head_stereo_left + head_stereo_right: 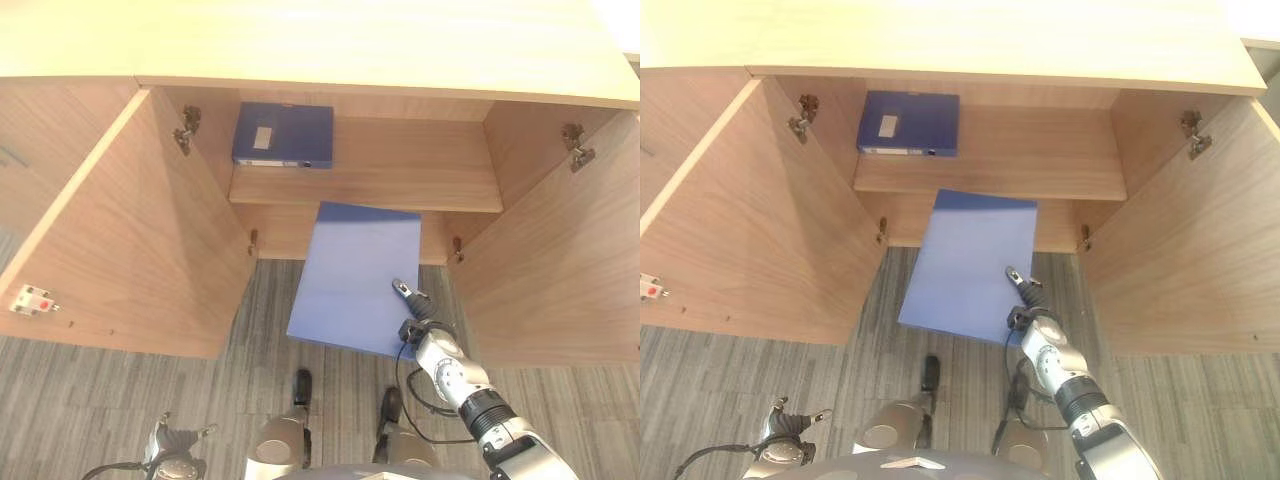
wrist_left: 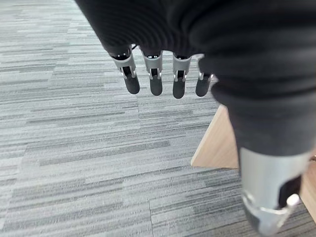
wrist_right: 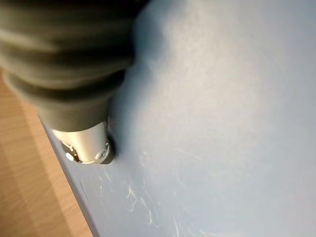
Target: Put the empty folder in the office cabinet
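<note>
A flat blue folder [image 1: 355,275] is held out level in front of the open office cabinet [image 1: 350,40]. Its far edge reaches the cabinet front, just under the front edge of the shelf [image 1: 420,170]. My right hand [image 1: 418,326] is shut on the folder's near right corner, with the thumb lying on top and the fingers hidden beneath. In the right wrist view the thumb [image 3: 89,148] presses on the folder's blue cover [image 3: 222,123]. My left hand [image 1: 176,446] hangs low at the left, its fingers [image 2: 155,79] straight and holding nothing.
A thicker blue box file [image 1: 283,135] lies on the left part of the shelf. Both doors stand wide open, the left door [image 1: 150,240] and the right door [image 1: 560,260], flanking the folder. Grey striped carpet [image 2: 74,148] covers the floor below.
</note>
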{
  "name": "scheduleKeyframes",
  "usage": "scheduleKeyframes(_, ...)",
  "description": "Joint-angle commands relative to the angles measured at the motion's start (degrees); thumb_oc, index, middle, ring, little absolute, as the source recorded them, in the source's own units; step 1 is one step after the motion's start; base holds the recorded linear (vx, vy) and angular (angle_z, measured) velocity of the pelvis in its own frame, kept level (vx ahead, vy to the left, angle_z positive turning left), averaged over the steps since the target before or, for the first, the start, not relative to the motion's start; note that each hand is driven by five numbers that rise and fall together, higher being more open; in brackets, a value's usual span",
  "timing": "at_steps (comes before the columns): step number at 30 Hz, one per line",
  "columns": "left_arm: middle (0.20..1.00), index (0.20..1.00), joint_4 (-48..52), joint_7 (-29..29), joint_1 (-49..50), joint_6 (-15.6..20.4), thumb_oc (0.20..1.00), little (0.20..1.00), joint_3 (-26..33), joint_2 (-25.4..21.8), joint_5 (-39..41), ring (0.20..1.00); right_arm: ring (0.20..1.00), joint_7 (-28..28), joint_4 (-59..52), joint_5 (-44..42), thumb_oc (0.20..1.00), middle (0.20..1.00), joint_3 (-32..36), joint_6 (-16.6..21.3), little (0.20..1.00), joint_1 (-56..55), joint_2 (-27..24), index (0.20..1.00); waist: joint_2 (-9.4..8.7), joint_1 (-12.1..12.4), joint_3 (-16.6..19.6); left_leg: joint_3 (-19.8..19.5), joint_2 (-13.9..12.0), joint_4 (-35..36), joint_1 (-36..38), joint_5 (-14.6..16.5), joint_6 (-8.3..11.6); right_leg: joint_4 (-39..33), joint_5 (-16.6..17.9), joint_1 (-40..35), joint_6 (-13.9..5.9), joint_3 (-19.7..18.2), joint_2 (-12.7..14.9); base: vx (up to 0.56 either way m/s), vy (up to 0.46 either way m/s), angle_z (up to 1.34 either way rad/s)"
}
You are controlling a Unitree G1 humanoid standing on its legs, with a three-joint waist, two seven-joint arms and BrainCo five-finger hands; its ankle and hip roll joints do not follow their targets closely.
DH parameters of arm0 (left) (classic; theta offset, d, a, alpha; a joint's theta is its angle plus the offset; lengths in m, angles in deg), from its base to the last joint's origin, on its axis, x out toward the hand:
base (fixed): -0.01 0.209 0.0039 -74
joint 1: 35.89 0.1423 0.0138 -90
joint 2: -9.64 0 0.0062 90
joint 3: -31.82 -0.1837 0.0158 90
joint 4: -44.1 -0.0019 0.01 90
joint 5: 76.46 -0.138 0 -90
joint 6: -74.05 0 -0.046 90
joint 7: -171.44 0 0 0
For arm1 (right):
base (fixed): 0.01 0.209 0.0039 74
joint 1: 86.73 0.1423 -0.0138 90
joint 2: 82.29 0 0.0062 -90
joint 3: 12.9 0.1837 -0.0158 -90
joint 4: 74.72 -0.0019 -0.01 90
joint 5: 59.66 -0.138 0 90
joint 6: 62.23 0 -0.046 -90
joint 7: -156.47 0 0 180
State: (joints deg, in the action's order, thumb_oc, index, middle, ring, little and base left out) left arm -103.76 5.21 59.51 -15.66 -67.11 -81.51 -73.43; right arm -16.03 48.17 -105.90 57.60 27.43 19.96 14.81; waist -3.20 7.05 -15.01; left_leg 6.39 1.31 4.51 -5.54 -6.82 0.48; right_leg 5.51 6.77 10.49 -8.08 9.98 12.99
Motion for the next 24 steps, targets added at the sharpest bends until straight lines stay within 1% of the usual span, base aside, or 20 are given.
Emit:
scheduleKeyframes(1, 1.0, 1.0, -0.3, 2.7, -2.2, 1.1, 1.0, 1.0, -0.8, -5.0, -0.3, 1.0, 0.2, -0.2, -2.3, -2.4, 0.2, 0.2, 1.2, 4.8, 0.2, 6.8, 0.3, 0.2, -0.66, 2.0, -4.3, -4.9, 0.5, 0.5, -3.0, 5.7, -0.02, -1.5, 6.8, 8.4, -5.51, -0.2, 7.7, -0.14, -0.031, -0.14)
scheduleKeyframes(3, 1.0, 1.0, -0.2, 2.5, -2.8, 1.4, 1.0, 1.0, -1.6, -5.0, -0.1, 1.0, 0.2, 0.7, -1.7, -2.8, 0.2, 0.2, 1.8, 5.3, 0.2, 8.1, -0.4, 0.2, -0.29, 1.2, -5.1, -5.4, 0.4, 0.5, -4.4, 5.2, 0.29, -4.9, 7.9, 11.4, -5.54, 0.7, 5.1, -0.03, -0.021, -0.05)
scheduleKeyframes(4, 1.0, 1.0, -0.2, 2.5, -2.9, 1.4, 1.0, 1.0, -1.6, -5.0, -0.1, 1.0, 0.2, 0.7, -1.7, -2.8, 0.2, 0.2, 1.8, 5.4, 0.2, 8.1, -0.4, 0.2, -0.25, 1.1, -5.0, -5.4, 0.4, 0.5, -4.4, 5.3, 0.3, -5.0, 8.0, 11.4, -5.53, 0.7, 5.1, 0.09, -0.026, 0.09)
scheduleKeyframes(5, 1.0, 1.0, 0.2, 2.2, -2.8, 1.5, 1.0, 1.0, -2.3, -4.6, -0.2, 1.0, 0.2, 1.9, -0.9, -3.2, 0.2, 0.2, 3.0, 5.9, 0.2, 9.0, -1.1, 0.2, -0.22, 0.5, -5.6, -6.0, 0.6, 0.5, -5.3, 5.2, 0.63, -9.3, 9.1, 12.5, -5.61, 2.5, 2.7, 0.08, -0.03, 0.25)
scheduleKeyframes(6, 1.0, 1.0, 0.6, 2.1, -2.9, 1.6, 1.0, 1.0, -2.6, -4.5, -0.1, 1.0, 0.2, 2.4, -0.5, -3.2, 0.2, 0.2, 3.5, 6.2, 0.2, 9.5, -1.5, 0.2, -0.16, 0.3, -5.8, -6.1, 0.7, 0.5, -5.8, 5.2, 0.83, -10.1, 9.2, 13.4, -5.72, 2.8, 2.3, 0.11, -0.047, 0.37)
scheduleKeyframes(7, 1.0, 1.0, 0.5, 2.1, -3.1, 1.6, 1.0, 1.0, -2.9, -4.1, 0.2, 1.0, 0.2, 3.0, -0.2, -3.1, 0.2, 0.2, 3.8, 6.4, 0.2, 10.0, -1.9, 0.2, -0.14, 0.0, -6.2, -6.4, 0.7, 0.5, -6.3, 5.0, 1.01, -10.5, 9.1, 14.4, -5.63, 2.4, 1.7, 0.07, -0.049, 0.38)
scheduleKeyframes(10, 1.0, 1.0, 0.1, 2.1, -3.7, 1.7, 1.0, 1.0, -3.6, -3.4, 0.8, 1.0, 0.2, 4.1, 1.6, -3.0, 0.2, 0.2, 4.5, 6.4, 0.2, 11.9, -3.0, 0.2, -0.08, 0.4, -6.9, -7.2, 0.8, 0.5, -7.5, 5.0, 1.36, -10.5, 9.3, 16.3, -5.89, 2.2, 1.8, 0.07, -0.059, 0.52)
scheduleKeyframes(12, 1.0, 1.0, -0.4, 2.3, -4.0, 1.9, 1.0, 1.0, -4.2, -2.9, 1.8, 1.0, 0.2, 4.6, 3.2, -2.6, 0.2, 0.2, 4.6, 6.3, 0.2, 14.6, -4.3, 0.2, 0.14, 0.6, -7.5, -7.7, -0.3, 0.5, -8.7, 5.0, 2.11, -10.5, 9.9, 18.6, -5.95, 2.1, 1.8, 0.12, -0.125, 0.27)
scheduleKeyframes(13, 1.0, 1.0, -0.9, 2.4, -3.5, 1.9, 1.0, 1.0, -5.2, -2.0, 3.0, 1.0, 0.2, 5.4, 3.6, -2.1, 0.2, 0.2, 4.3, 5.7, 0.2, 16.4, -6.4, 0.2, 0.11, 1.2, -8.5, -8.1, -1.4, 0.5, -9.1, 5.3, 2.42, -10.5, 10.1, 20.8, -6.03, 3.9, 2.4, 0.2, -0.183, -0.07)
scheduleKeyframes(14, 1.0, 1.0, -0.9, 2.3, -3.4, 1.9, 1.0, 1.0, -6.1, -1.6, 2.7, 1.0, 0.2, 5.3, 4.1, -2.3, 0.2, 0.2, 3.9, 5.6, 0.2, 17.2, -6.6, 0.2, -0.25, 1.3, -8.7, -8.4, -1.2, 0.5, -9.1, 5.5, 2.62, -10.5, 9.7, 20.5, -5.71, 4.4, 2.4, 0.16, -0.138, -0.18)
scheduleKeyframes(15, 1.0, 1.0, -0.9, 2.3, -3.4, 1.9, 1.0, 1.0, -6.1, -1.6, 2.7, 1.0, 0.2, 5.3, 4.1, -2.3, 0.2, 0.2, 3.9, 5.6, 0.2, 17.2, -6.6, 0.2, -0.23, 1.3, -8.7, -8.4, -1.2, 0.5, -9.1, 5.5, 2.63, -10.5, 9.7, 20.4, -5.71, 4.4, 2.4, 0.14, -0.187, -0.13)
scheduleKeyframes(16, 1.0, 1.0, -0.5, 1.8, -4.3, 1.8, 1.0, 1.0, -7.4, -1.5, 3.4, 1.0, 0.2, 5.3, 6.1, -2.9, 0.2, 0.2, 4.1, 6.2, 0.2, 19.3, -8.3, 0.2, -0.72, 1.1, -9.5, -9.0, -1.6, 0.5, -10.0, 5.9, 3.51, -10.5, 10.3, 20.6, -5.33, 6.8, 2.3, 0.12, -0.242, -0.09)
scheduleKeyframes(18, 1.0, 1.0, -0.1, 1.8, -5.4, 2.4, 1.0, 1.0, -7.9, -1.4, 5.3, 1.0, 0.2, 6.2, 8.3, -3.1, 0.2, 0.2, 5.2, 6.7, 0.2, 23.0, -10.9, 0.2, -0.43, 1.3, -9.9, -9.9, -2.5, 0.5, -12.3, 5.4, 4.19, -10.5, 10.6, 21.1, -5.11, 8.4, 2.3, 0.1, -0.255, 0.02)
scheduleKeyframes(19, 1.0, 1.0, -0.2, 1.7, -6.4, 2.6, 1.0, 1.0, -8.7, -1.1, 5.8, 1.0, 0.2, 6.6, 9.5, -3.2, 0.2, 0.2, 5.5, 6.9, 0.2, 25.2, -12.8, 0.2, -0.26, 1.3, -10.1, -10.4, -2.9, 0.5, -13.6, 5.4, 4.62, -10.5, 10.3, 21.8, -4.98, 9.1, 2.0, 0.05, -0.121, 0.06)
scheduleKeyframes(20, 1.0, 1.0, -0.2, 1.7, -6.4, 2.6, 1.0, 1.0, -8.7, -1.1, 5.8, 1.0, 0.2, 6.6, 9.5, -3.3, 0.2, 0.2, 5.5, 6.9, 0.2, 25.3, -12.8, 0.2, -0.2, 1.2, -10.0, -10.5, -2.9, 0.5, -13.7, 5.4, 4.64, -10.5, 10.3, 21.9, -4.97, 9.1, 2.0, 0.06, -0.115, 0.21)
scheduleKeyframes(21, 1.0, 1.0, -0.3, 1.5, -7.4, 2.6, 1.0, 1.0, -9.9, -0.8, 5.7, 1.0, 0.2, 6.9, 10.2, -2.5, 0.2, 0.2, 5.0, 7.0, 0.2, 28.3, -16.1, 0.2, -0.28, 1.0, -10.5, -10.7, -3.4, 0.5, -15.7, 5.1, 5.11, -10.5, 10.0, 23.2, -4.78, 10.0, 1.6, 0.04, -0.061, 0.32)
scheduleKeyframes(22, 1.0, 1.0, -0.3, 1.5, -7.4, 2.6, 1.0, 1.0, -9.9, -0.7, 5.7, 1.0, 0.2, 6.8, 10.3, -2.5, 0.2, 0.2, 5.0, 7.0, 0.2, 28.4, -16.1, 0.2, -0.24, 1.0, -10.4, -10.7, -3.4, 0.5, -15.8, 5.1, 5.12, -10.5, 10.0, 23.3, -4.76, 10.1, 1.6, 0.05, -0.091, 0.26)
scheduleKeyframes(23, 1.0, 1.0, -0.5, 1.1, -8.0, 2.5, 1.0, 1.0, -10.7, -0.6, 5.0, 1.0, 0.2, 6.3, 10.2, -2.0, 0.2, 0.2, 4.2, 6.9, 0.2, 30.4, -18.3, 0.2, -0.47, 0.7, -10.5, -10.8, -3.7, 0.5, -16.8, 5.1, 5.49, -10.5, 9.9, 24.2, -4.64, 10.3, 1.3, 0.05, -0.063, 0.15)
scheduleKeyframes(24, 1.0, 1.0, -0.8, 0.4, -8.9, 2.5, 1.0, 1.0, -11.5, -0.8, 4.3, 1.0, 0.2, 4.5, 9.5, -0.8, 0.2, 0.2, 0.7, 6.1, 0.2, 33.8, -22.9, 0.2, -0.81, 0.6, -10.7, -10.5, -4.2, 0.5, -18.4, 4.9, 6.1, -10.5, 9.5, 25.5, -4.53, 10.3, 0.9, 0.05, -0.067, 0.02)
